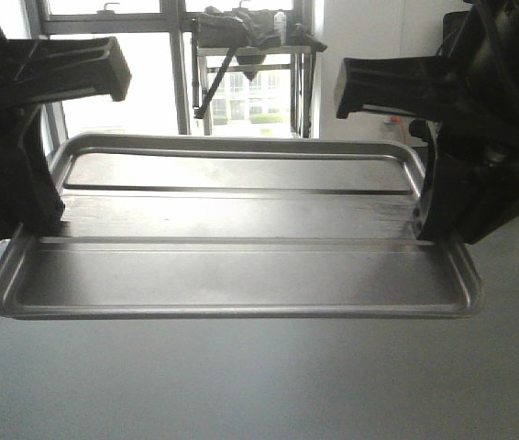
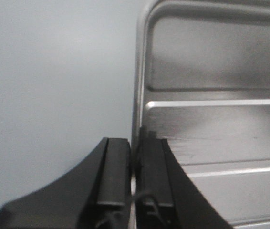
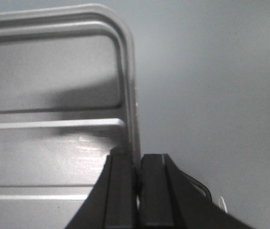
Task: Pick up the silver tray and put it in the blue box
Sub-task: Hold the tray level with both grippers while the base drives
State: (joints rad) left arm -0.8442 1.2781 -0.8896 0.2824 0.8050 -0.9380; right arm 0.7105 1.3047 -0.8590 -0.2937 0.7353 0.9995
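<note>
The tray (image 1: 241,275) lies level across the middle of the front view, long side toward the camera, above the grey bench (image 1: 241,385). I cannot tell whether it rests on the bench or hangs just clear of it. The left tool (image 1: 49,220) is clamped on the rim of the tray's left short end. In the left wrist view its two fingers (image 2: 113,164) pinch the rim, one outside and one inside the tray (image 2: 221,119). The right tool (image 1: 429,225) grips the opposite short end in the same way; its fingers (image 3: 154,183) close on the rim of the tray (image 3: 54,143). A bright window (image 1: 149,92) stands behind.
</note>
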